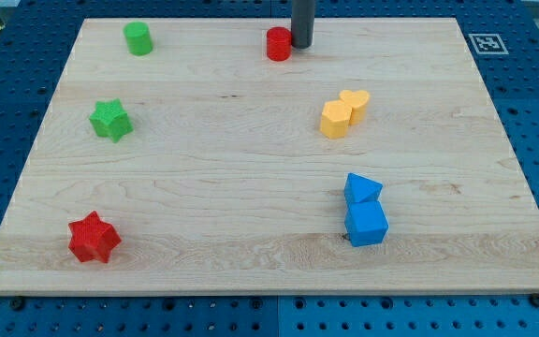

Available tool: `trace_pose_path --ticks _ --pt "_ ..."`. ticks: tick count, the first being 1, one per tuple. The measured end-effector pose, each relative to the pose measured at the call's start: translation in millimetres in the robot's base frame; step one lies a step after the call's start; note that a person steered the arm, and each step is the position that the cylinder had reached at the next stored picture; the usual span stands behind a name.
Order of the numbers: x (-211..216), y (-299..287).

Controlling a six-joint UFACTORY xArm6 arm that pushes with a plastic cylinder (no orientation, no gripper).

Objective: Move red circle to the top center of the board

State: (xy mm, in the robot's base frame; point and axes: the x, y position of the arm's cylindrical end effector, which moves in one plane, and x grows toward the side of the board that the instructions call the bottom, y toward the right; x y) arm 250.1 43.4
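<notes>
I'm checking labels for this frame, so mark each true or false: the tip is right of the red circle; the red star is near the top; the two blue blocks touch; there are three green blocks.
1. My tip is at the red circle's right side: true.
2. The red star is near the top: false, it is at the bottom left.
3. The blue triangle and blue cube touch: true.
4. Three green blocks: false, only the green circle and green star.

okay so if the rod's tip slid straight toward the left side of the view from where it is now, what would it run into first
My tip sits right beside the red circle, on its right in the view, apparently touching it. Sliding left, it would meet that block first. Further along the same line stands the green circle, though depth makes that alignment less certain.
</notes>
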Motion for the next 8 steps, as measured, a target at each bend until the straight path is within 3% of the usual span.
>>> trace_pose_path --ticks 8 --pt "-3.6 -44.5"
